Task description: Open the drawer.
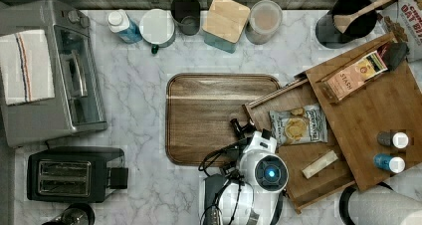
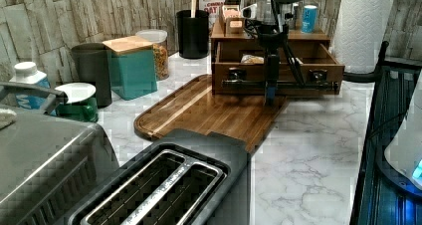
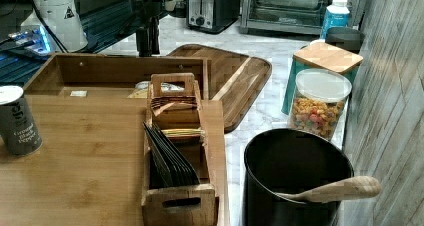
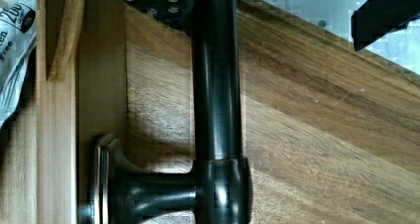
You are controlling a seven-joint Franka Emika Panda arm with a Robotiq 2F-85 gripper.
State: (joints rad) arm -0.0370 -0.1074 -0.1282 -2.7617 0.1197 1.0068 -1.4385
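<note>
Wrist view: drawer (image 4: 54,149) mostly cropped

I see the counter (image 1: 149,100) from above; the left and right views face each other low across the wooden tray (image 2: 209,110); the wrist view is very close.

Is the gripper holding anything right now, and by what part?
Cannot be told: the gripper sits at the dark bar handle of the open light-brown bamboo drawer.

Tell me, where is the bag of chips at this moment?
The bag of chips lies inside the open drawer, in the top view's right half, between the wooden serving tray and the box top.
</note>
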